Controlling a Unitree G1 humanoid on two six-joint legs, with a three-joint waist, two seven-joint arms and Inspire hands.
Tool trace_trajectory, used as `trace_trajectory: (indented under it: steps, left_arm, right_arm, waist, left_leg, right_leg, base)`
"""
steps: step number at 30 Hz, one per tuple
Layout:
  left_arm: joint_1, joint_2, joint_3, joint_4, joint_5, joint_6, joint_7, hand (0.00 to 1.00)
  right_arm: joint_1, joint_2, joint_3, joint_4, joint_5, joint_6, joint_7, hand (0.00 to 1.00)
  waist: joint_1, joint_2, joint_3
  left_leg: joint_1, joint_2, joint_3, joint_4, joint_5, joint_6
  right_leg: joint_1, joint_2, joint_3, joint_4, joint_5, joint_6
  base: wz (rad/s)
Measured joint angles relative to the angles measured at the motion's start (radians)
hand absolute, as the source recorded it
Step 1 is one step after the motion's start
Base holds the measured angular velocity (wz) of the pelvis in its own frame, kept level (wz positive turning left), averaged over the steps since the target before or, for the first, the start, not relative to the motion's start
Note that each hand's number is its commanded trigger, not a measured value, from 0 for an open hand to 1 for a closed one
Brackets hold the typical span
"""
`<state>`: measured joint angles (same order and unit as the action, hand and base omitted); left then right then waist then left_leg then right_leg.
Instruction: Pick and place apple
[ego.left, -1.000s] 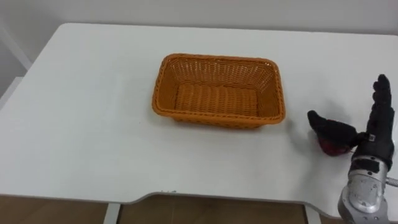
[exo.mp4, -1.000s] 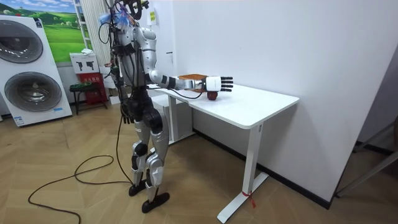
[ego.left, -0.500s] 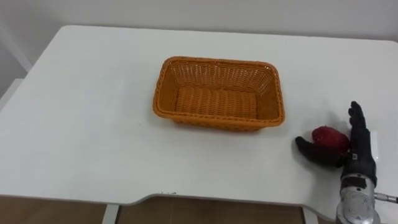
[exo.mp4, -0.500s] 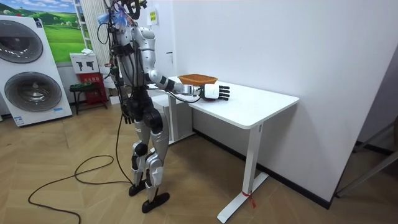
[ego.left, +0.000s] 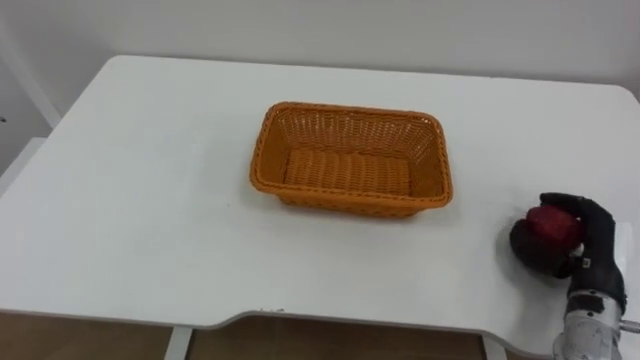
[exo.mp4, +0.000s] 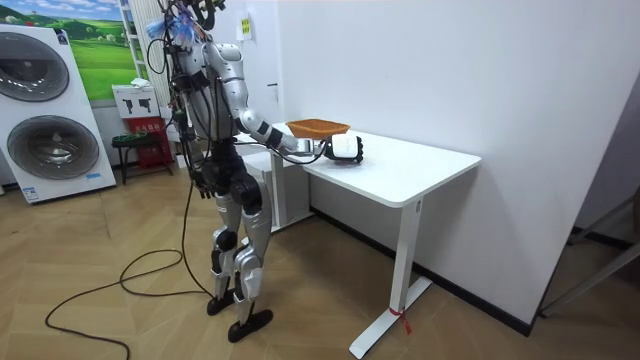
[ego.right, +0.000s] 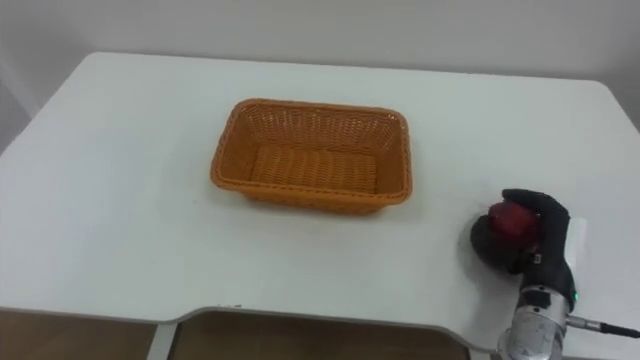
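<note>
Empty wicker basket (ego.left: 350, 160) mid-table (ego.left: 150, 200); red apple (ego.left: 550, 225) far right, near the edge, with the right hand (ego.left: 598, 245) curled round it.
The hand is still closing, so lifting toward the basket could let the apple slip and roll off the nearby edge.

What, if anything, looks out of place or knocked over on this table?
Nothing stands out. The wicker basket sits upright and undamaged on the middle of the white table. The right hand is curled round the red apple near the table's right front edge. Nothing is spilled.
</note>
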<state>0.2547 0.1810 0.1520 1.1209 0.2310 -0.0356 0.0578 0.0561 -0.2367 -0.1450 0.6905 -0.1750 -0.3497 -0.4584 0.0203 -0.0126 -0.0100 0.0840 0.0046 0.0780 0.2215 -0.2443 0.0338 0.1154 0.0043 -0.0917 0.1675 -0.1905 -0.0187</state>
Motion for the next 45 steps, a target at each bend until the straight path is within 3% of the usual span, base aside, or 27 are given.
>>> trace_trajectory:
  steps: [9,15,19,26,30,41,42,43,45]
  left_arm:
    - [-0.001,0.000,0.002,0.016,0.007,-0.003,0.010,0.00]
    - [0.000,-0.003,0.003,0.020,0.001,-0.004,0.010,0.00]
    - [0.000,-0.007,0.001,0.023,0.016,-0.007,-0.005,0.00]
    - [0.000,-0.009,-0.001,0.057,0.017,-0.009,-0.029,0.00]
    - [-0.007,-0.010,-0.001,0.050,0.017,-0.009,-0.030,0.00]
    - [-0.020,-0.014,-0.056,0.039,0.024,-0.005,-0.020,0.00]
    - [-0.023,-0.014,-0.056,0.040,0.024,-0.005,-0.020,0.00]
    - [-0.030,-0.014,-0.059,0.039,0.023,-0.005,-0.020,0.00]
    - [-0.039,-0.014,-0.060,0.039,0.023,-0.007,-0.020,0.00]
  right_arm:
    - [0.006,0.006,-0.004,-0.050,-0.010,0.024,-0.018,1.00]
    - [0.027,0.038,-0.007,-0.175,-0.005,0.086,-0.013,1.00]
    - [0.048,0.076,0.008,-0.335,-0.005,0.097,-0.008,1.00]
    - [0.041,0.072,0.029,-0.518,0.000,0.098,-0.009,1.00]
    - [0.040,0.061,0.102,-0.615,0.009,0.101,0.005,1.00]
    - [-0.003,0.047,0.221,-0.713,0.005,0.132,0.081,1.00]
    - [-0.010,0.047,0.234,-0.723,0.007,0.132,0.090,0.17]
    - [-0.016,0.046,0.248,-0.730,0.007,0.131,0.104,0.00]
    - [-0.030,0.043,0.277,-0.730,-0.002,0.131,0.125,0.00]
  waist:
    - [0.013,-0.003,-0.0044]
    - [0.015,-0.004,-0.0041]
    - [0.016,0.007,0.0070]
    - [0.040,0.009,0.0097]
    - [0.052,0.009,0.0101]
    - [0.077,0.012,0.0109]
    - [0.083,0.012,0.0111]
    - [0.090,0.013,0.0112]
    - [0.096,0.012,0.0123]
  left_leg:
    - [0.008,0.000,0.004,-0.017,0.002,-0.001]
    - [0.001,0.000,0.008,-0.021,0.003,-0.002]
    - [-0.022,-0.002,0.012,-0.020,0.007,0.000]
    - [-0.020,-0.001,0.012,-0.021,0.008,0.000]
    - [-0.025,-0.001,0.012,-0.020,0.008,0.000]
    - [-0.040,-0.001,0.009,-0.019,0.009,0.000]
    - [-0.039,-0.001,0.008,-0.021,0.009,-0.001]
    - [-0.038,-0.001,0.008,-0.023,0.009,-0.001]
    - [-0.040,-0.001,0.004,-0.024,0.010,-0.001]
  right_leg:
    - [-0.011,0.000,0.001,0.001,0.000,0.000]
    - [-0.027,0.000,0.010,0.001,0.000,0.000]
    - [-0.048,-0.002,0.009,0.004,0.000,0.001]
    - [-0.047,-0.001,0.009,0.002,0.000,0.001]
    - [-0.055,-0.002,0.007,0.002,0.000,0.001]
    - [-0.061,-0.002,0.002,0.002,0.001,0.000]
    - [-0.060,-0.002,0.001,0.002,0.001,0.000]
    - [-0.060,-0.002,0.001,0.000,0.001,0.000]
    - [-0.060,-0.002,-0.001,-0.001,0.001,0.000]
  base:
    - [-0.04]
    - [-0.05]
    - [-0.01]
    - [0.00]
    - [0.00]
    - [0.00]
    - [0.00]
    - [0.00]
    - [0.03]
